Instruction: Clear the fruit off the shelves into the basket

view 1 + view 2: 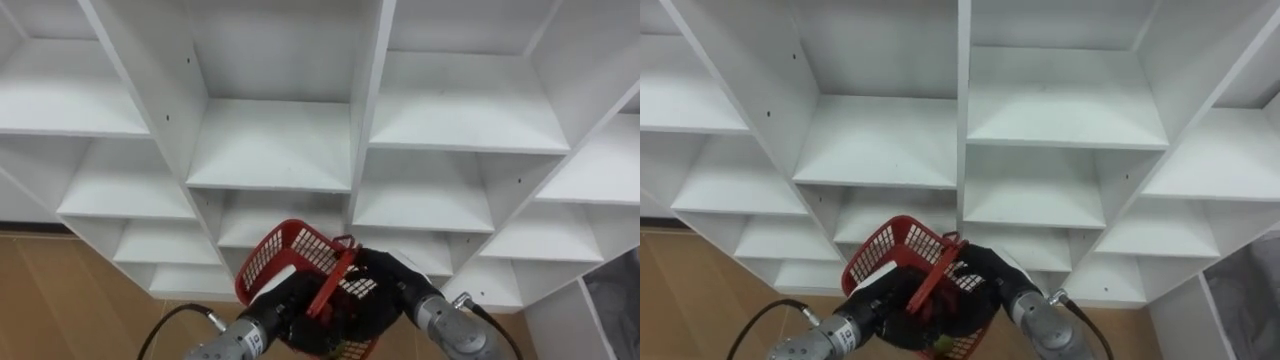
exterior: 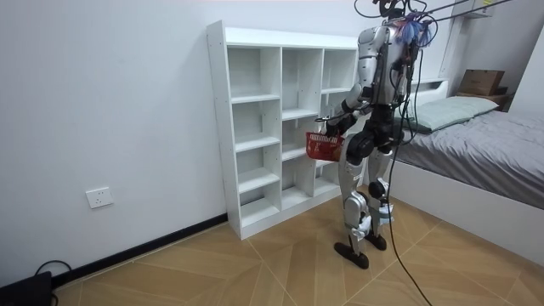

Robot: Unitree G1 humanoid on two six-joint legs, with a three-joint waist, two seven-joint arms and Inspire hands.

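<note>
Basket point(image 1: 285, 250), red mesh, sits low in the eye views, tilted, in front of the closet's lower compartments. Its handle point(image 1: 325, 290) runs slantwise across it between the two hands. What lies inside the basket is hidden by the hands.

The left hand point(image 1: 290, 315) comes in from the lower left, its fingers closed round the basket's handle. The right hand point(image 1: 385, 285) lies over the basket's right rim. Its fingers reach down into the mesh, and I cannot tell whether they are closed on it.

Behind and above stands the closet point(image 1: 270, 150), white, with open compartments in rows.

In the room view the robot stands upright on the wood floor point(image 2: 255, 263), close to the closet and facing it, with the basket at hip height. A bed point(image 2: 476, 136) stands behind the robot.
</note>
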